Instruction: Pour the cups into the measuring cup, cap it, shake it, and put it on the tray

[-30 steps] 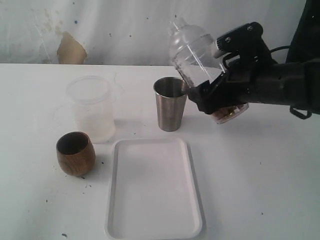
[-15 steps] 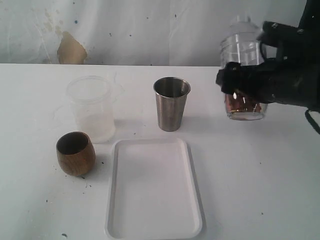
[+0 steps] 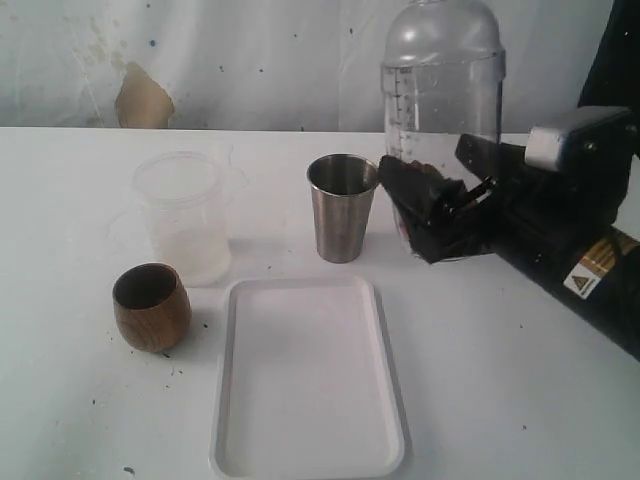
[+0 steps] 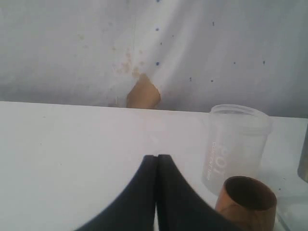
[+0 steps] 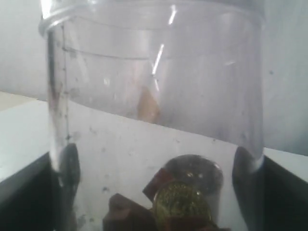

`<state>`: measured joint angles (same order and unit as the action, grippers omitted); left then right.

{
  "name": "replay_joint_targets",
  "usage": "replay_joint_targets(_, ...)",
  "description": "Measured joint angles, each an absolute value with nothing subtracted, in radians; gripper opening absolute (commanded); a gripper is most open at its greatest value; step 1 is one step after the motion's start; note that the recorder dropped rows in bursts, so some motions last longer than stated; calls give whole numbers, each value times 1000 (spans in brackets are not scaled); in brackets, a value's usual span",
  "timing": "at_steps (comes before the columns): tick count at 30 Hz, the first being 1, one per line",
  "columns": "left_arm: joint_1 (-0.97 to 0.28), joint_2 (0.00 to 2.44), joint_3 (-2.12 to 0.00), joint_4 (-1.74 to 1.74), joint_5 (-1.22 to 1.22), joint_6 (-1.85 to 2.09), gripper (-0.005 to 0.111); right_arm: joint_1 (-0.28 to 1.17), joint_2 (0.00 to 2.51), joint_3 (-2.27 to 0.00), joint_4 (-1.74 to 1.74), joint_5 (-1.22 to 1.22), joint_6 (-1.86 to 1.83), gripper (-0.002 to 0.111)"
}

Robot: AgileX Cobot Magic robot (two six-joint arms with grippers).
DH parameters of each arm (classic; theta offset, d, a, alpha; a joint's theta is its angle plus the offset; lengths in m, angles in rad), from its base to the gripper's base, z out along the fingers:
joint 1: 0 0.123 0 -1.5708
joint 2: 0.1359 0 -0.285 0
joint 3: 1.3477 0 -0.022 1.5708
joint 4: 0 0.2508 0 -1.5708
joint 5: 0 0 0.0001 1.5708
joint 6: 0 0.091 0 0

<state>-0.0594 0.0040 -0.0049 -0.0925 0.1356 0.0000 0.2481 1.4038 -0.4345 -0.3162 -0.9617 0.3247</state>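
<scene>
The tray (image 3: 300, 400) holds nothing. The capped measuring cup (image 3: 442, 90) is upright at the tray's 1 o'clock, no longer tilted as a second ago. The right gripper (image 3: 440, 210) clamps its lower wall. Judgement: shaking is ending and placement remains. The steel tumbler (image 3: 343, 210) stands at 12 o'clock and the wooden cup (image 3: 150, 305) at 10 o'clock. The left gripper (image 4: 157, 161) is closed and empty.

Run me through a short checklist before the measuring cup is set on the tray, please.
1. The right gripper is shut on the measuring cup: ok.
2. The lid is on: ok.
3. The measuring cup is upright: ok.
4. The tray holds nothing: ok.
5. The measuring cup is over the tray: not ok, it is beside the steel cup.
6. There is room to pass the steel cup: cannot tell.
</scene>
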Motion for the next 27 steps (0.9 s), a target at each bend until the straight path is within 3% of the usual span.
replay_joint_targets(5, -59, 4, -5, -93, 136, 0, 0, 249, 1511, -402, -425, -1160, 336, 0)
replay_joint_targets(23, -59, 4, -5, -93, 136, 0, 0, 250, 1947, -603, -797, -1174, 299, 0)
replay_joint_targets(27, -59, 4, -5, -230, -11, -133, 0, 292, 2021, -649, -827, -1175, 269, 0)
